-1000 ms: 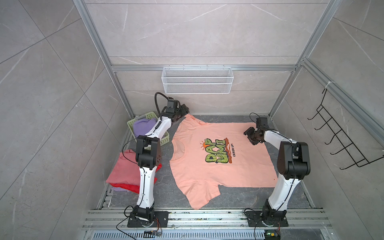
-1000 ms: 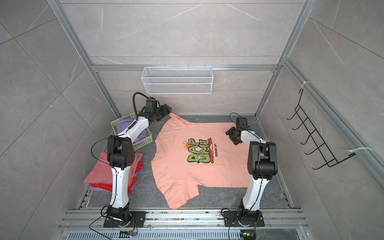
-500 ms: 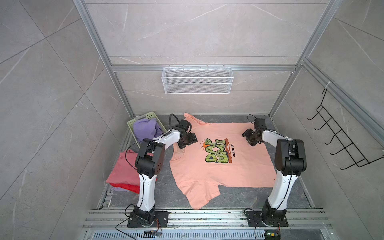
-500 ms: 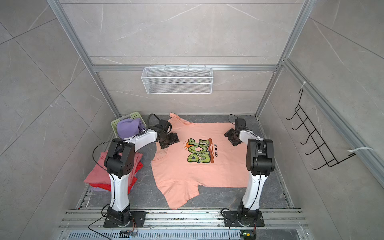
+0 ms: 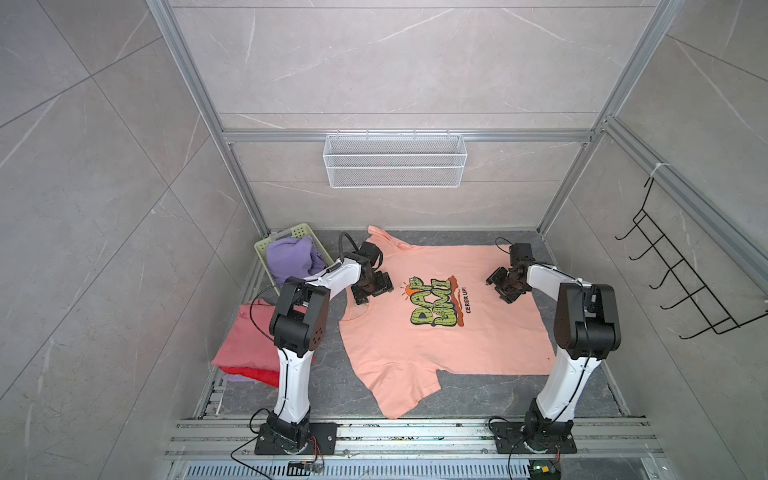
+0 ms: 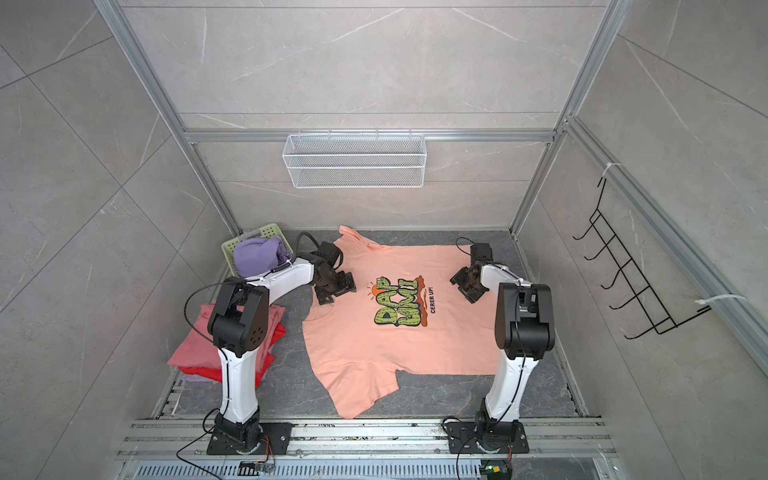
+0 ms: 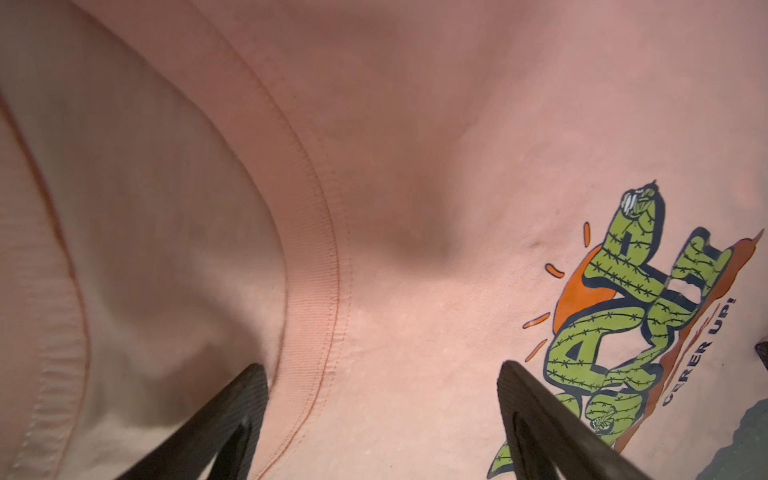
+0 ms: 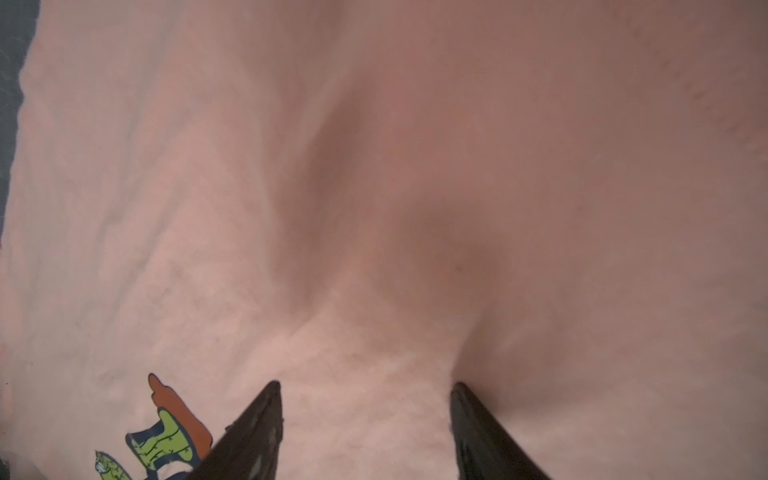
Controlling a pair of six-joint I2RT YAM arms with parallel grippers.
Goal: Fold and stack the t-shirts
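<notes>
— Carrying everything?
— Dark grey marbled tabletop [image 5: 498, 392], lower middle of both top views, closed off along the bottom by metal rails [image 5: 415, 432].
— Lying on it?
— In the centre, a peach t-shirt [image 5: 415, 353], spread flat with the print up. Neck toward the left, hem toward the right, one sleeve pointing to the top of the frame, one to the bottom.
— Beside that?
— At upper left, a pale green basket [image 5: 291, 231], near the upper sleeve. At the left edge, a pile of folded t-shirts [image 5: 249, 345]: dusty rose on top, red beneath, a lavender sliver lowest. A grey strip of tabletop between pile and peach t-shirt.
</notes>
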